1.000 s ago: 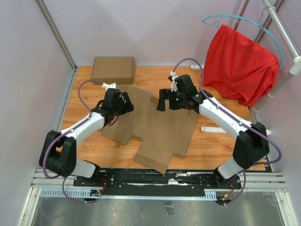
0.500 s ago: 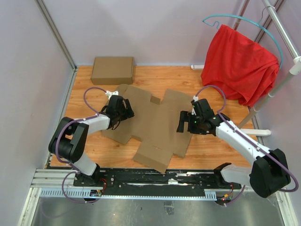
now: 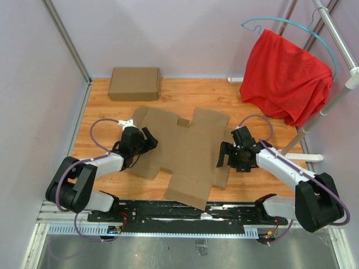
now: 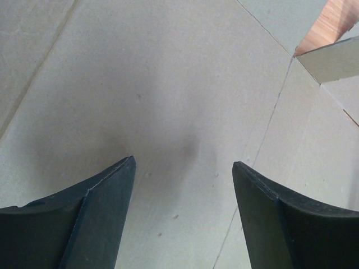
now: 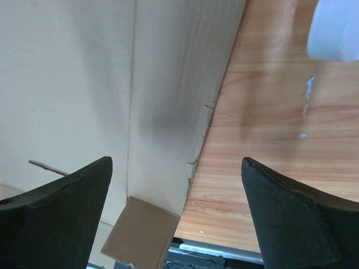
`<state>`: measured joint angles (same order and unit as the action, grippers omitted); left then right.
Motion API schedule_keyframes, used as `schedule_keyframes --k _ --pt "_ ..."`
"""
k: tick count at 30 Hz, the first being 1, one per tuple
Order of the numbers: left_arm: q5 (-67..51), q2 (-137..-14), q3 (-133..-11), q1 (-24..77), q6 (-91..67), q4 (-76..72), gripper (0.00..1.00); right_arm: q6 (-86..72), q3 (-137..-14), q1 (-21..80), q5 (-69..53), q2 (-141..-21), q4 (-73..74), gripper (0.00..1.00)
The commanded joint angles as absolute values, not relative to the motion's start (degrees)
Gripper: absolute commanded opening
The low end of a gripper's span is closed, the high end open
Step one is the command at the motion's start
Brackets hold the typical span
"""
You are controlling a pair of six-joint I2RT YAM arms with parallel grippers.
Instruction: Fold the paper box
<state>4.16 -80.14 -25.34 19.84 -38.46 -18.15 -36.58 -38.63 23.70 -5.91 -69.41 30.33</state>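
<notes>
Both arms drawn nearer since last look; I see the paper box (image 3: 185, 148) flat, left gripper (image 3: 147, 138) and right gripper (image 3: 224, 156) at its sides, spread, holding nothing.

The paper box (image 3: 185, 148) is a plain brown corrugated cardboard sheet, die-cut with flaps and crease lines. It lies unfolded and nearly flat at the middle of the wooden table (image 3: 190, 95), slightly skewed, with one flap extending toward the near edge and a small tab at the far edge.

Left pincer (image 3: 148, 138) and right pincer (image 3: 223, 157) drew back — paper box (image 3: 185, 145) shifted nearer.
</notes>
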Motion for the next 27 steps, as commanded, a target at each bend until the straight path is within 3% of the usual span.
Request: schedule_keyframes --k 1,12,27 --pt "1.31 -78.49 -21.30 19.67 -40.31 -7.27 0.77 -36.36 -35.19 22.85 -8.91 -72.47 24.17 0.98" --pt "-0.82 -77.11 -18.91 22.58 -42.48 -8.52 0.76 -35.72 -35.16 22.94 -17.62 -77.44 15.26 0.99" --pt "-0.51 -81.87 -13.89 29.41 -47.07 -15.71 0.75 -32.39 -47.19 24.47 -13.71 -71.89 25.71 0.93"
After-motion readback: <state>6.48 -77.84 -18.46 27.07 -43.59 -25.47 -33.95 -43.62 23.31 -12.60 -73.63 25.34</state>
